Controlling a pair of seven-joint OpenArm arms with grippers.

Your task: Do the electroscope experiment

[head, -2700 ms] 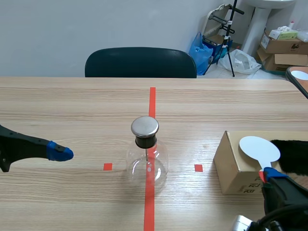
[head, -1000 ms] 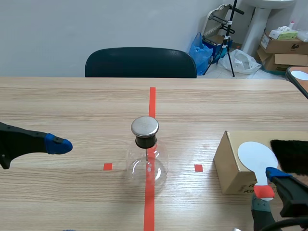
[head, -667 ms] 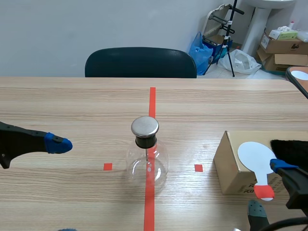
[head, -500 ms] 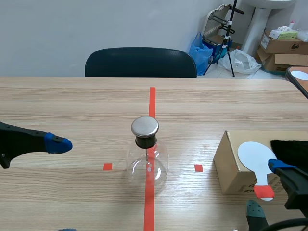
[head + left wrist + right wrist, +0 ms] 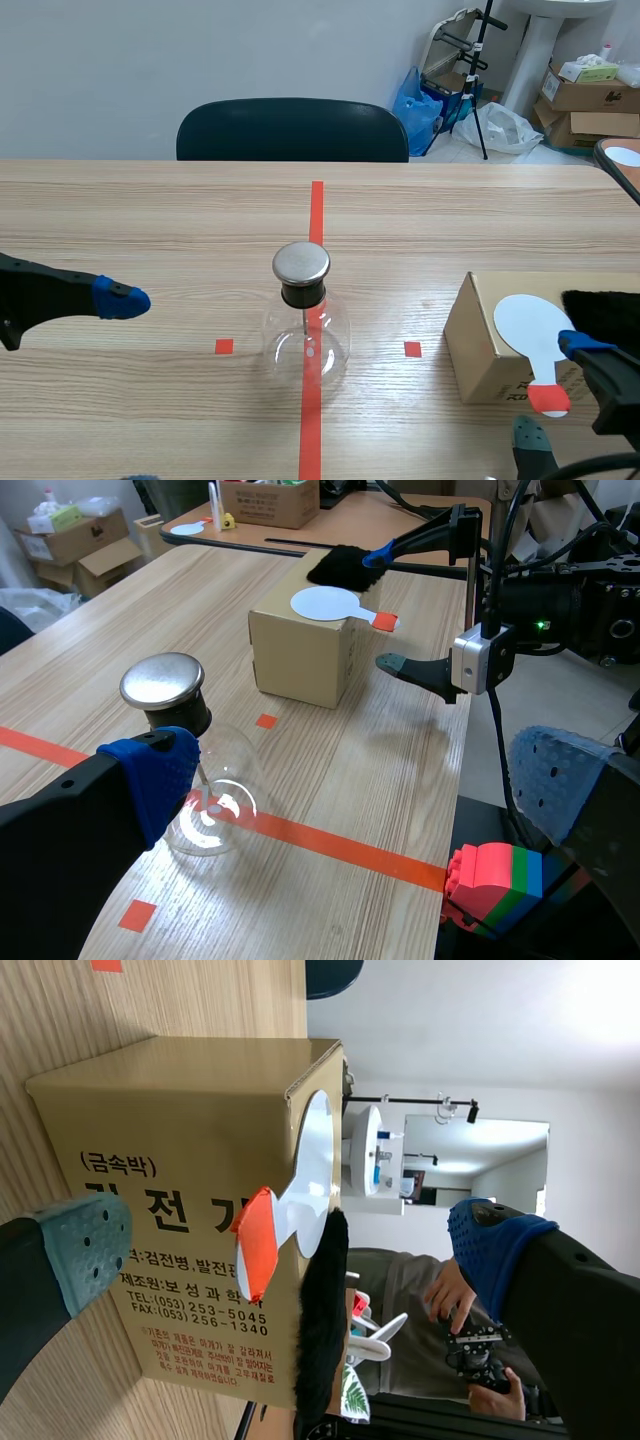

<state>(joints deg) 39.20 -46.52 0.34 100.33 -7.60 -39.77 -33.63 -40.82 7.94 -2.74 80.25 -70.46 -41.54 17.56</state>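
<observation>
Table [image 5: 150, 210]: pale wood grain, with an orange-red tape line down the middle and two small tape squares.

Flask [image 5: 305, 340]: clear glass, upright on the tape line, black neck, round metal cap [image 5: 301, 262].

Left gripper [image 5: 355, 770]: wide open and empty, hovering well above the table. The flask stood ahead of it, beyond one finger. In the scene view the two were well apart.

Right gripper [image 5: 290, 1245]: also open, gripping nothing. Its fingers straddled the red handle end of a white paddle [image 5: 535, 322] with a gap on both sides. The paddle lay on top of a cardboard box [image 5: 485, 345] directly ahead of the gripper, its handle jutting over the edge. A patch of black fur [image 5: 605, 312] sat on the box just beside the paddle.

Room: plain pale wall, and a dark chair [image 5: 292, 128] pushed against the table's far edge. In the far corner were a blue bag [image 5: 415, 98], a black stand [image 5: 480, 70] and stacked cartons [image 5: 590, 95]. Coloured toy bricks [image 5: 495, 880] lay by the table edge.
</observation>
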